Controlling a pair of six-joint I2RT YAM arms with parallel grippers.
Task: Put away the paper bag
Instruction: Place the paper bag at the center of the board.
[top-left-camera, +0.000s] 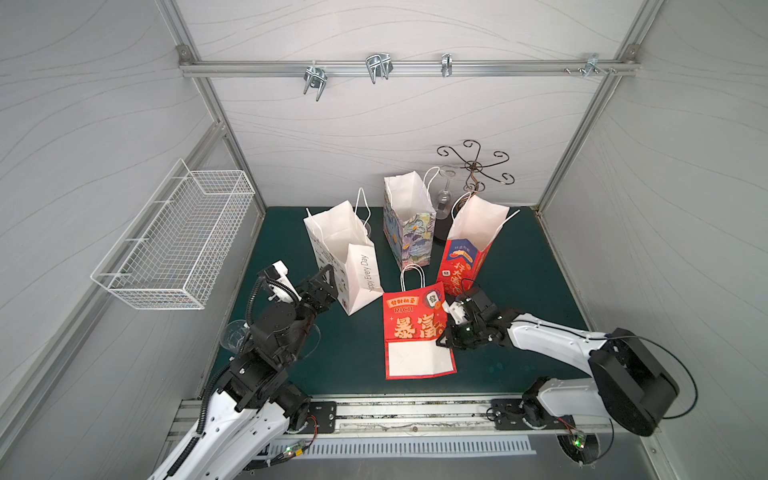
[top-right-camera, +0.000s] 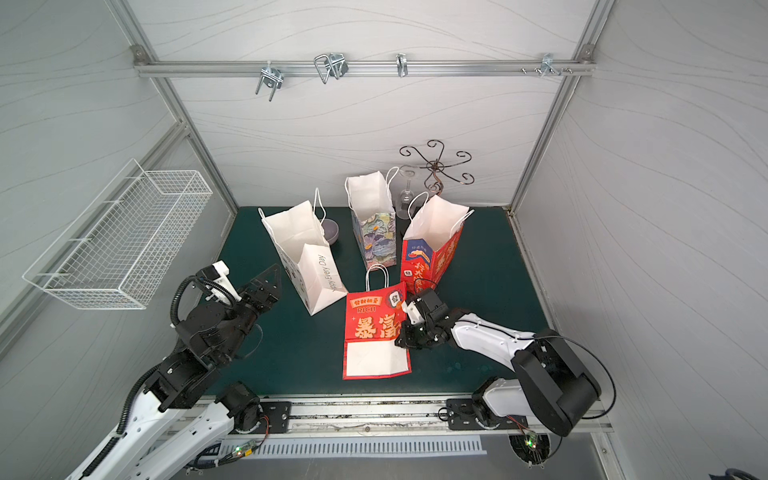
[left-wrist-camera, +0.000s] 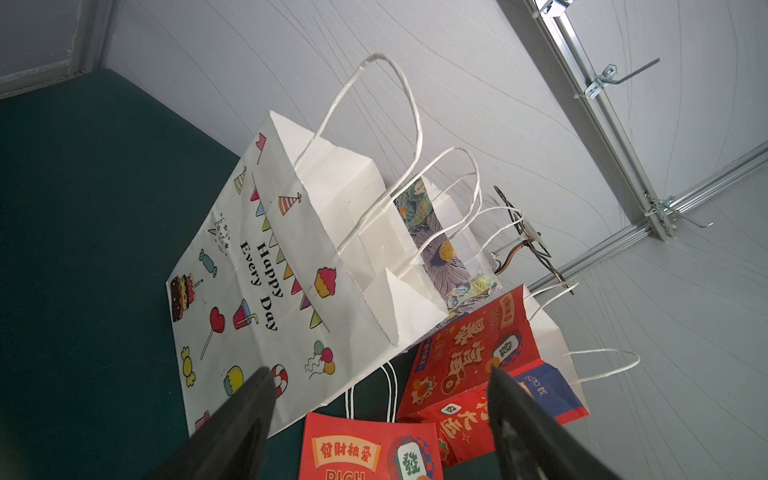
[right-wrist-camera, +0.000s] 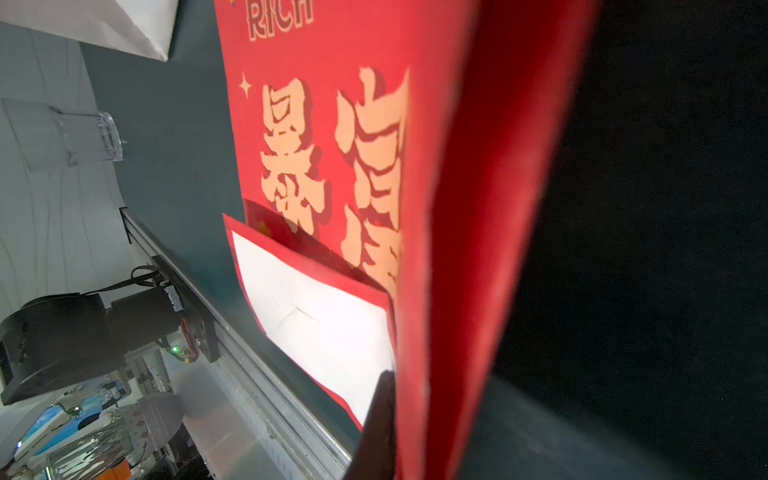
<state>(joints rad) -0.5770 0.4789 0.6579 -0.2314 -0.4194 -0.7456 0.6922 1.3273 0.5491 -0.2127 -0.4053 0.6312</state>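
The paper bag (top-left-camera: 409, 328) (top-right-camera: 370, 328) is red with gold characters and "RICH". It lies folded flat on the green table mat with its white base flap toward the front and its handle toward the back. My right gripper (top-left-camera: 441, 341) (top-right-camera: 399, 343) is shut on the bag's right edge; in the right wrist view that red edge (right-wrist-camera: 449, 208) runs between the jaws, and only one dark finger (right-wrist-camera: 380, 415) shows. My left gripper (top-left-camera: 328, 274) (left-wrist-camera: 379, 374) hangs open and empty beside the white bag.
Three open bags stand behind: a white "Happy Every Day" bag (top-left-camera: 345, 257), a floral bag (top-left-camera: 409, 232) and a red bag (top-left-camera: 465, 257). A white wire basket (top-left-camera: 174, 241) hangs on the left wall, and hooks (top-left-camera: 378, 66) sit on the back rail. A metal glass rack (top-left-camera: 473, 166) stands at the back right.
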